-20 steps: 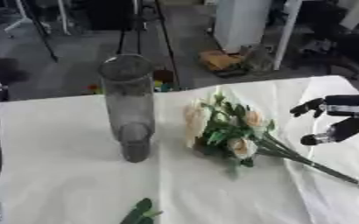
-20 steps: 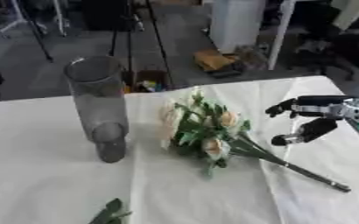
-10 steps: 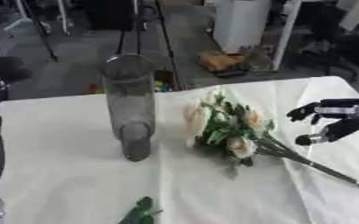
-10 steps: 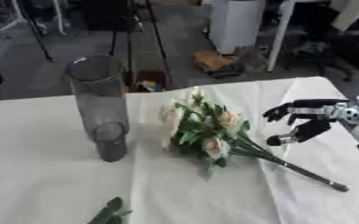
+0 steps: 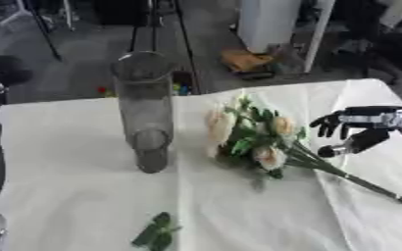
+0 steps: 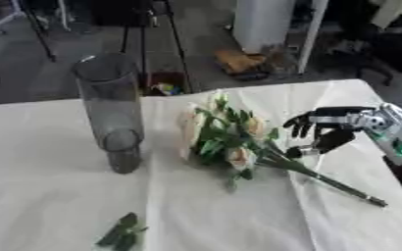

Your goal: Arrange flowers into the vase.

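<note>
Hovering open, right hand point(image 6: 329, 128) nears bouquet point(image 6: 226, 135) stems.

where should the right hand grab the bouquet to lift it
Probably on the bare stems, just below the blooms, coming from the right. The bouquet lies flat with its flowers toward the vase and stems trailing toward the right hand, which hovers open beside them.

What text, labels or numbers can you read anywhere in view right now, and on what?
None can be read.
The vase is plain clear glass with no label.
The bunch of flowers and the white tablecloth carry no print.
The right hand shows a small green patch on its wrist, but no letters can be made out.
The brown box on the floor behind the table is too blurred to read.
</note>
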